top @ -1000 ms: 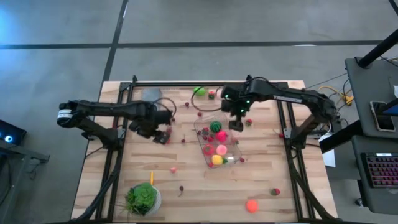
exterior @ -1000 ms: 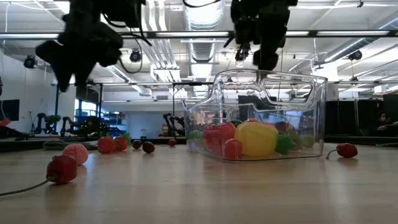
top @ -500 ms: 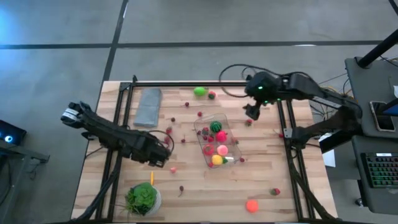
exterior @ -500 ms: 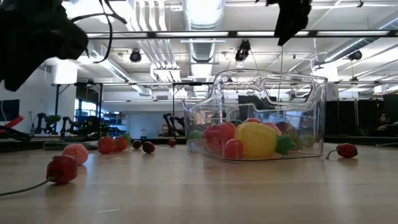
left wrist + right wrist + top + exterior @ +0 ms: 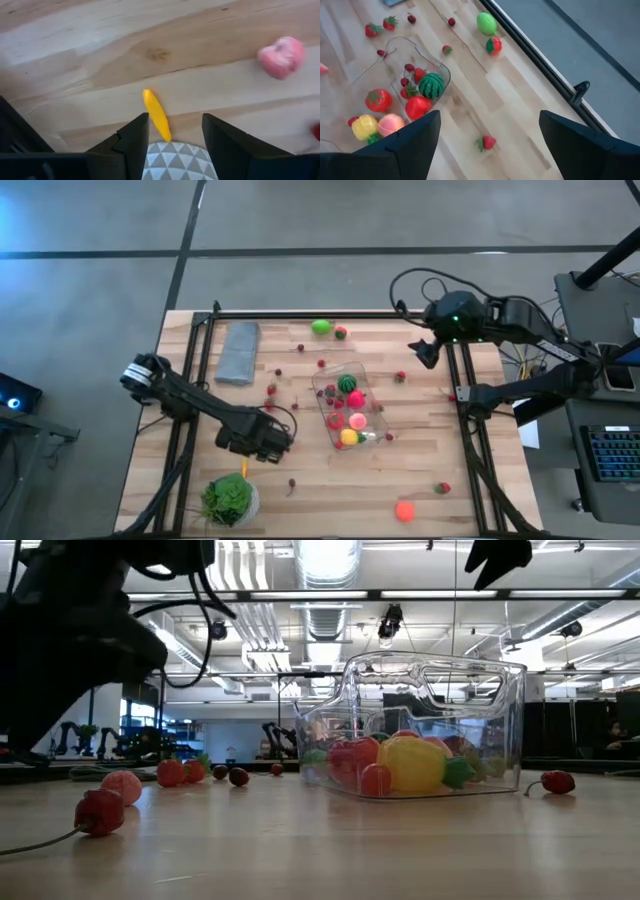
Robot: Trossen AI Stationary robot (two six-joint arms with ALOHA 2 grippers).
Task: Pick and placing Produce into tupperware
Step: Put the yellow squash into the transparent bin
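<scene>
We read the left gripper (image 5: 172, 135) as the one about to act, and its move turns on a thin yellow piece (image 5: 156, 114) lying flat on the table (image 5: 300, 500). In the left wrist view the piece sits between the two dark fingers (image 5: 131, 145), which stand spread with nothing between them but the wood and the rim of a patterned white bowl (image 5: 180, 160). Its long axis runs on a slant, roughly along the line of the gap, so in our judgement the fingers would close across its narrow width. A pink fruit (image 5: 281, 56) lies well apart at the upper right of that frame.

In the high view the left gripper (image 5: 262, 442) is at lower left of centre, near the leafy green head (image 5: 229, 497) and the yellow piece (image 5: 244, 468). The tupperware (image 5: 349, 406) sits at mid-frame to its right, already holding several fruits, among them the striped melon (image 5: 346, 383).

The right gripper (image 5: 424, 352) hangs at upper right, fingers wide apart and empty. It is nearer a red berry (image 5: 401, 377) beside the tupperware, far from the yellow piece.
</scene>
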